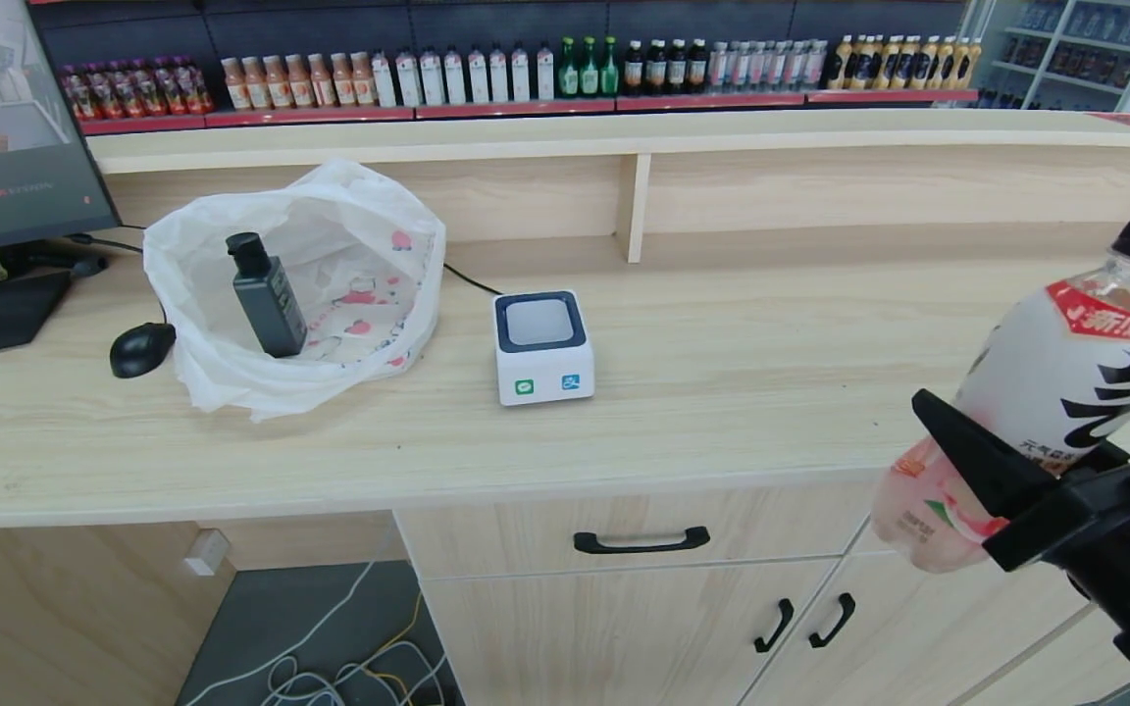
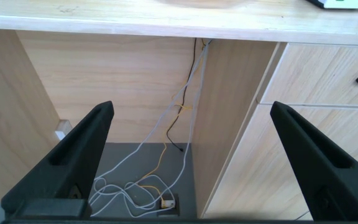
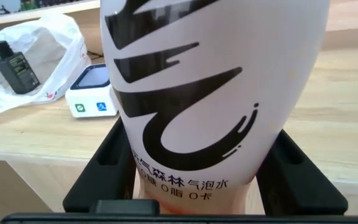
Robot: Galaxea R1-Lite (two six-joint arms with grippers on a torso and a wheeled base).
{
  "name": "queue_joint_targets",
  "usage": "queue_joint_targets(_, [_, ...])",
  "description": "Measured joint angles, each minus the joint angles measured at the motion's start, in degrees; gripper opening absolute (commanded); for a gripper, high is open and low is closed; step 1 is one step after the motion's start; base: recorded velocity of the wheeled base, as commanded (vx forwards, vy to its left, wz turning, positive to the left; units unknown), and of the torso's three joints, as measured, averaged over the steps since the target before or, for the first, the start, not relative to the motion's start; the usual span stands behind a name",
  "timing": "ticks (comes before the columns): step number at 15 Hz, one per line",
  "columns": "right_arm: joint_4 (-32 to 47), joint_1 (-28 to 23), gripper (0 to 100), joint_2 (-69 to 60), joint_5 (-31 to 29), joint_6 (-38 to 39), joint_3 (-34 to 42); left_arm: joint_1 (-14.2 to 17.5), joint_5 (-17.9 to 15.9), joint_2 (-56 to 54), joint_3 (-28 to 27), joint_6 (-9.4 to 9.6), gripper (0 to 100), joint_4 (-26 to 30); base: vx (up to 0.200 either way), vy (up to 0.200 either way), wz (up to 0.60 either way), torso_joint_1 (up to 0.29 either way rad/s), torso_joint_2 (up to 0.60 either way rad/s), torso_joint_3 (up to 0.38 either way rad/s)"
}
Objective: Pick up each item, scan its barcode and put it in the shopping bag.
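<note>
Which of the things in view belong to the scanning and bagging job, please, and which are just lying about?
Job: drink bottle held in the right tool; barcode scanner; shopping bag; dark bottle inside it.
Lying about: mouse; monitor; shelf bottles; cables on the floor.

Right wrist view's edges are cutting off the drink bottle (image 3: 210, 93) at cap and base. In head view the right fingers (image 1: 977, 446) are covering part of its lower label. Head view's left and top edges are cropping the monitor (image 1: 6, 127). The scanner (image 1: 542, 345) cable is disappearing behind the shopping bag (image 1: 231, 387). Left wrist view's top edge is leaving just a scanner corner. Shelf bottles (image 1: 526, 71): labels are showing too small to tell.
</note>
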Motion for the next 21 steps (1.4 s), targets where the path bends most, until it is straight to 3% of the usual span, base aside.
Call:
queue_joint_targets(5, [0.17, -7.56, 0, 4.39, 3.06, 0.29, -9.57, -0.04, 0.00, 0.00, 0.00, 0.00, 100, 0.00, 0.000, 0.000, 0.00, 0.000, 0.00, 0.000])
queue_joint_targets(7, [0.17, -9.05, 0, 5.27, 3.10, 0.35, -11.89, 0.02, 0.00, 0.00, 0.00, -0.01, 100, 0.00, 0.000, 0.200, 0.00, 0.005, 0.00, 0.002])
queue_joint_targets(21, [-0.38, -9.37, 0, 7.52, 3.67, 1.50, -12.37, 0.07, 0.00, 0.00, 0.00, -0.12, 100, 0.05, 0.000, 0.200, 0.00, 0.003, 0.00, 0.001])
